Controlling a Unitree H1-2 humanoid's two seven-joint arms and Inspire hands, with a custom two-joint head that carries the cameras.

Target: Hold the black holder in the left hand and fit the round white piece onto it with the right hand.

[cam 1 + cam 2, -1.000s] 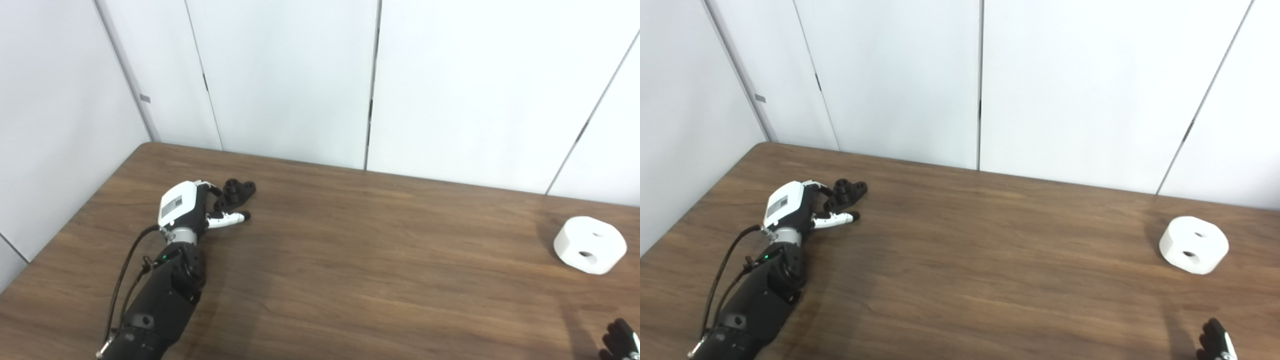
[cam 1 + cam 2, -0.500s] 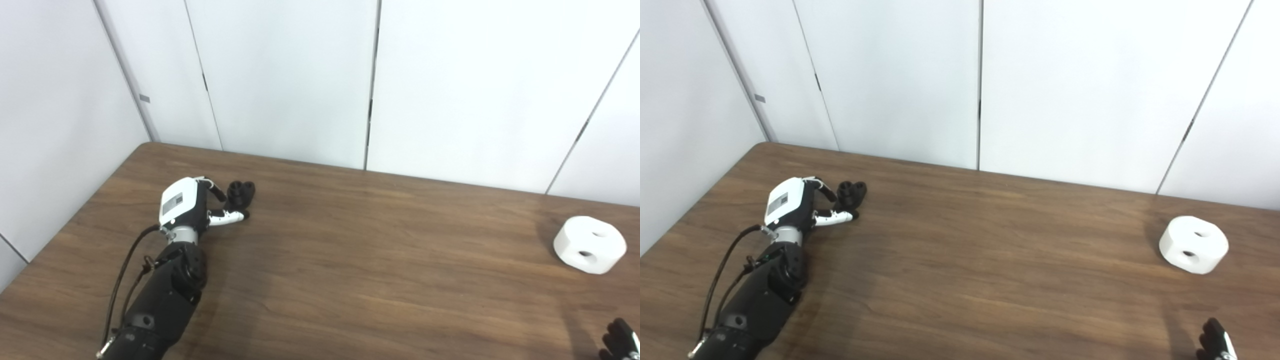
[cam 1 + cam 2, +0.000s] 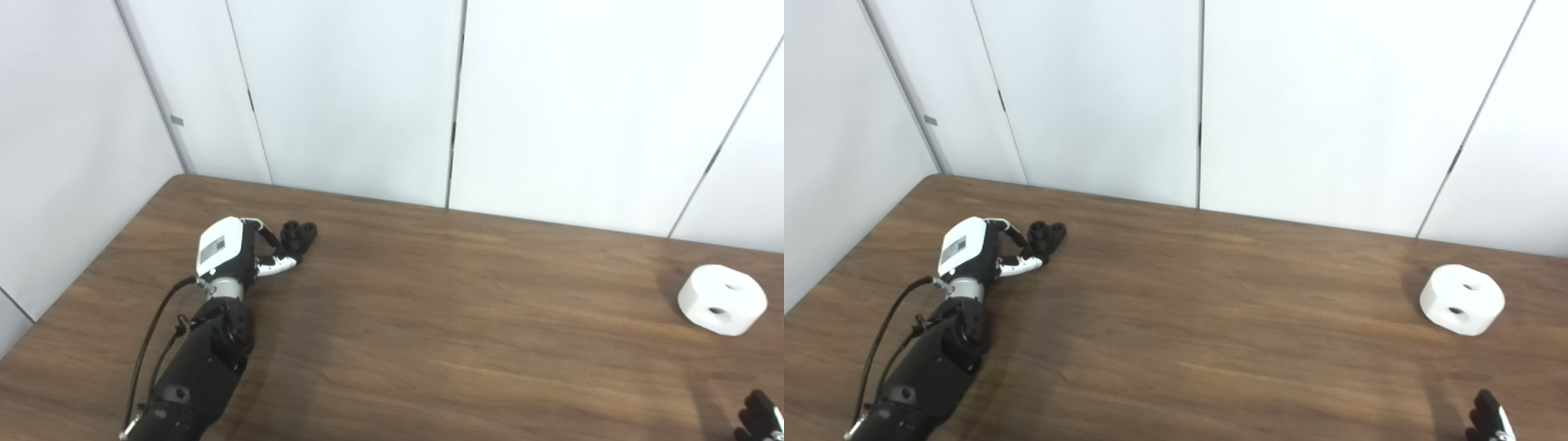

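No readable text anywhere. Only candidate is a small grey label on the white back of the left hand [image 3: 219, 246]; its print is too small and blurred to make out.

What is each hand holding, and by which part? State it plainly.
Left hand: black holder, gripped at its near end. Right hand: nothing; its grip state cannot be told.

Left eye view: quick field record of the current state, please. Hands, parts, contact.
left hand: fingers curled around the black holder, on the table's far left
black holder: in left hand's grasp, low at the table
round white piece: far right on table, two holes up, untouched
right hand: only fingertips at bottom right corner, state unclear
fitted: no
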